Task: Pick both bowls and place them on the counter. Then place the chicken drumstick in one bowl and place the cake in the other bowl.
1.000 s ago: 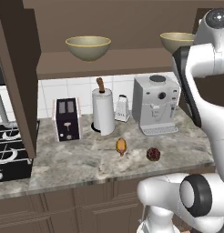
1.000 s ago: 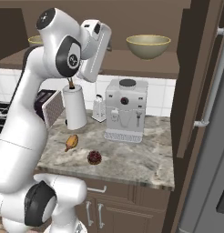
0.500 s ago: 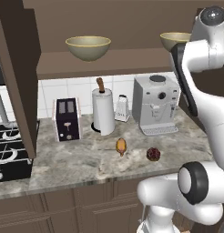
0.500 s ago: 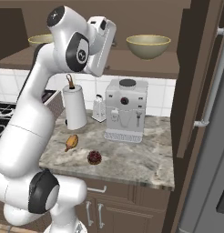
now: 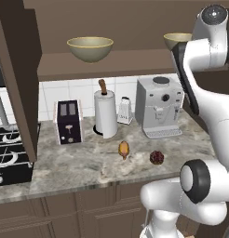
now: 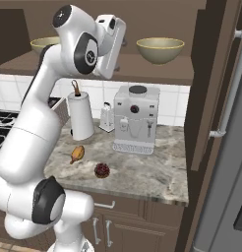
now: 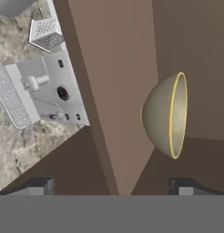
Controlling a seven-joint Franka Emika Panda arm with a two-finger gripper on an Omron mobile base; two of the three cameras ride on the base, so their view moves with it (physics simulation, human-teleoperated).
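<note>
Now my gripper [image 7: 111, 184] is spread wide, facing the right bowl [image 7: 166, 114] on the shelf [image 7: 114, 91]. I should roll level, then straddle its rim before pinching.

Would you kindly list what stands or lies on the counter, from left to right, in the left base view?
Toaster → paper towel roll → drumstick → grater → cake → coffee machine
</note>
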